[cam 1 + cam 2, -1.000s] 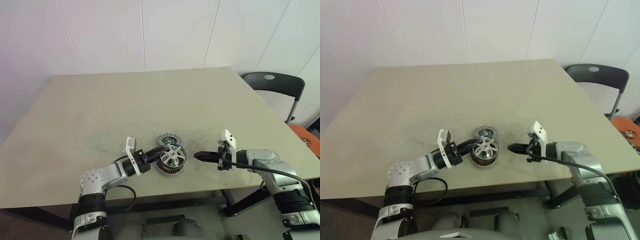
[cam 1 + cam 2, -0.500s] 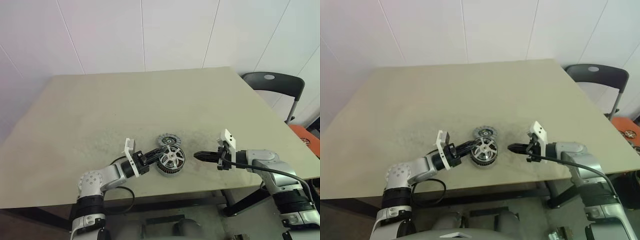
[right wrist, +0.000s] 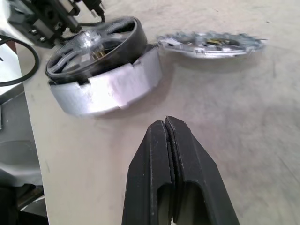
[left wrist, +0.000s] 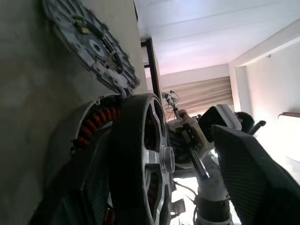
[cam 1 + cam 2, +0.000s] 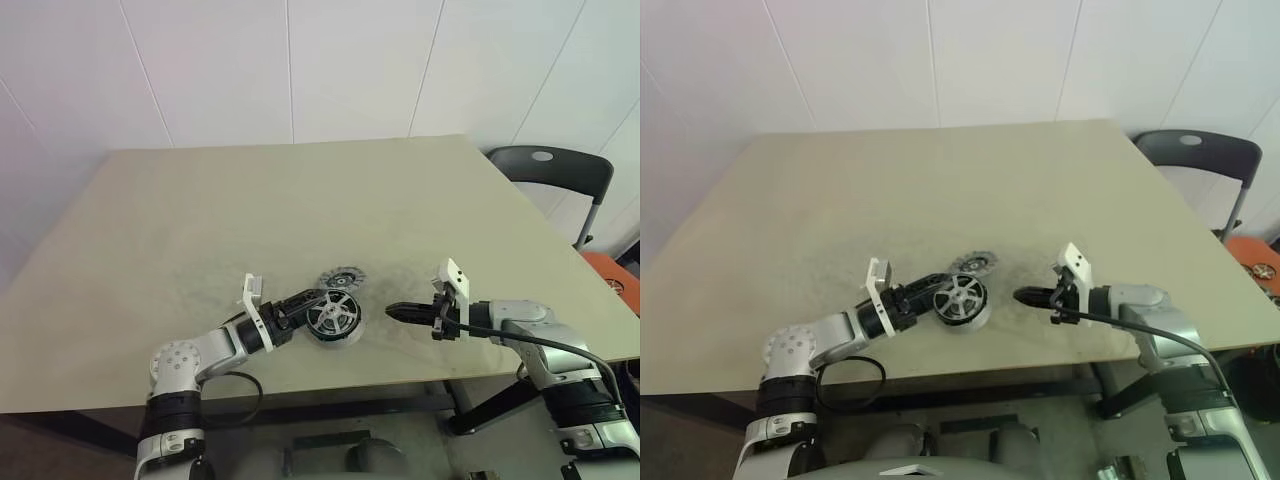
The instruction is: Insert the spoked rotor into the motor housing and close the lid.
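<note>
The spoked rotor [image 5: 333, 314] sits in the motor housing [image 3: 105, 89] near the front edge of the table [image 5: 300, 200], a little tilted, so one side of its dark rim stands higher than the housing wall. The left gripper [image 5: 296, 306] is at about nine o'clock from the rotor, just beside it. Its black fingers [image 4: 253, 178] are spread wide on either side of the rotor's rim, and I cannot tell if they touch it. The right gripper [image 5: 392, 312] is at three o'clock from the housing, a little apart from it, with its two fingers pressed together and holding nothing.

The rotor has a shiny silver hub and flat silver spokes with gaps between them. The housing has a smooth dull grey wall with small notches, and copper-coloured windings show inside. The lid [image 5: 343, 279] lies flat on the table at about twelve o'clock, just beside the housing. It is thin, round and grey, with a toothed edge.
</note>
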